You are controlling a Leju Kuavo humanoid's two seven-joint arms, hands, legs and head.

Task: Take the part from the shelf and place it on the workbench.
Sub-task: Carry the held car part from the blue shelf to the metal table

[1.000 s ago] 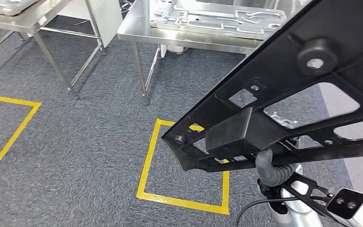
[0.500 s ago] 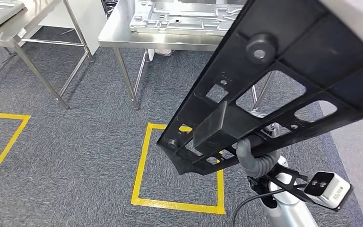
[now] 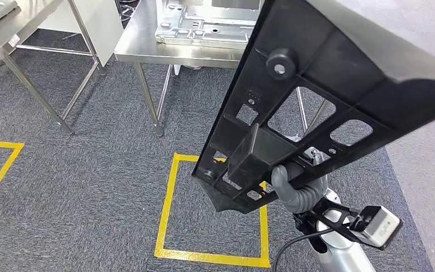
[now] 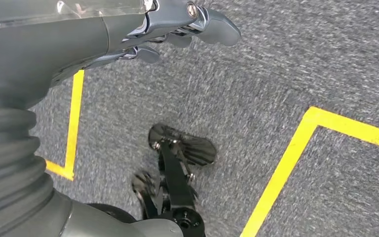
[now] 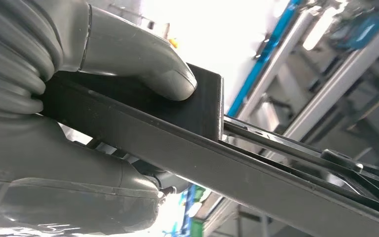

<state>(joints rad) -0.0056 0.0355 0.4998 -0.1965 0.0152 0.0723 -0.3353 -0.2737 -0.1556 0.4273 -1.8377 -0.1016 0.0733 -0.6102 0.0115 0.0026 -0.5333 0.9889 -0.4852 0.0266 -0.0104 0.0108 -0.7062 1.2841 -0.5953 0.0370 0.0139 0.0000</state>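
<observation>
part [image 3: 340, 73]: cut off top-right | workbench [image 3: 147, 45]: far end partly hidden by part

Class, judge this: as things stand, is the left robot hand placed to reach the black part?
Probably not yet. The left robot hand hangs low over the carpet, while the black part is held up by the right robot hand.

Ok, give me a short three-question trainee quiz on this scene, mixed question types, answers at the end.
1. True or false: the right hand holds the black part.
2. The left hand hangs over: A) a steel table, B) grey carpet with yellow tape, C) a shelf.
3. Fill in: a silver metal plate lies on the steel ____ ahead.

Key: 1 true; 2 B; 3 table.
</observation>
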